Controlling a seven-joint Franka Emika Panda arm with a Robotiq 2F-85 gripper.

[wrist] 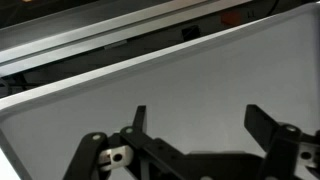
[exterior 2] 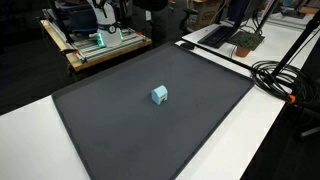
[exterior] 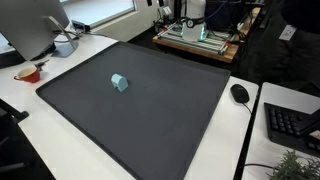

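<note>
Hand: one, fingers standing spread, pinching nothing.
Block: one, pale blue, sitting mid-mat.
Mat: one, dark, lying on white bench.

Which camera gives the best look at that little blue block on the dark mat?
An exterior view, where the blue block sits mid-frame with its faces distinct. It also shows in an exterior view, slightly off-centre. The wrist view misses it: only the open gripper above the mat.
</note>
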